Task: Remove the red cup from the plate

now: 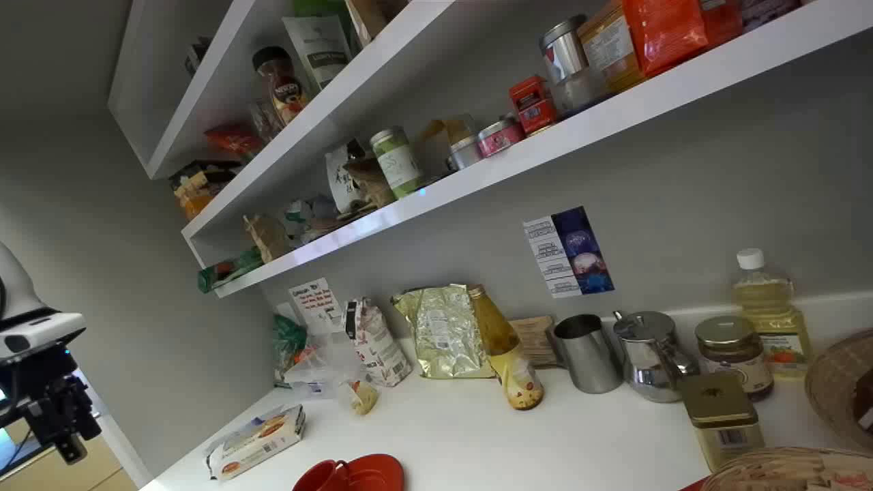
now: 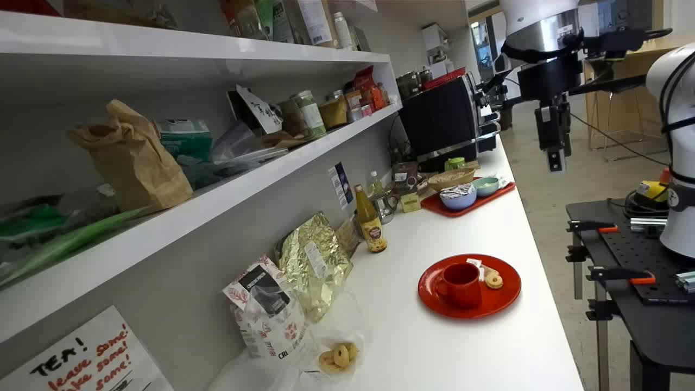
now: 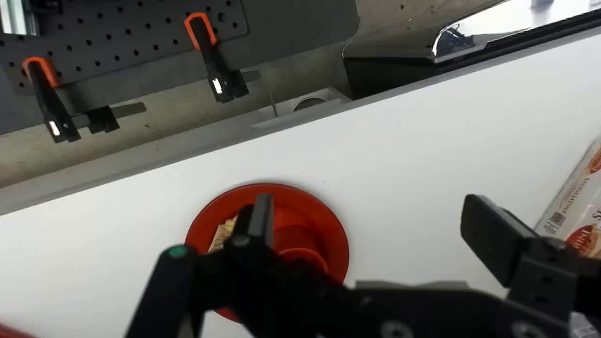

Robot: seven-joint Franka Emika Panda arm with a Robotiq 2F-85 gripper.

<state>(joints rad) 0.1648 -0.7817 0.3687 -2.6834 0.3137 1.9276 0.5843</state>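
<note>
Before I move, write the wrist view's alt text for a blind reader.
A glossy red cup and the round red plate under it, on a white counter, are partly hidden by the open black gripper. Two orange-and-black clamps show at upper left.

In the wrist view, the red cup (image 3: 299, 238) seems partly behind the claw (image 3: 368, 218).

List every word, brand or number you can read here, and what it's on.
"TEA! leave some! take some!": paper note, partly cut off.
"NESCAFE": shelf jar.
"CRI": patterned bag, perhaps incomplete.
"SFOGLIATINE": packet, small.
"RINI": same packet, possibly incomplete.
Too small or blurred: poster, yellow bottle, green jar, the rest.
</note>
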